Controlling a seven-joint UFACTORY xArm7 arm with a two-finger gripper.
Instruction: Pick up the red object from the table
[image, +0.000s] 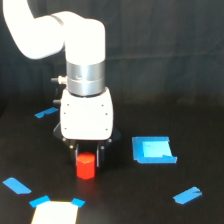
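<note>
My gripper (87, 151) hung straight over the small red-orange hexagonal block (85, 166), which stood upright on the black matte table (125, 200) left of centre in the view, my dark fingers (101, 155) spread astride its top, not visibly pinching.

You can take the large blue tape square (153, 150) as your landmark. Below it toward the exterior view's right lies a small blue strip (187, 195). Far toward the exterior view's left sit another strip (46, 112), a lower strip (16, 186), and a pale rectangle (55, 213) with blue corners.

Black table (130, 200) bears blue tape pieces (153, 150) and red object (85, 167).
</note>
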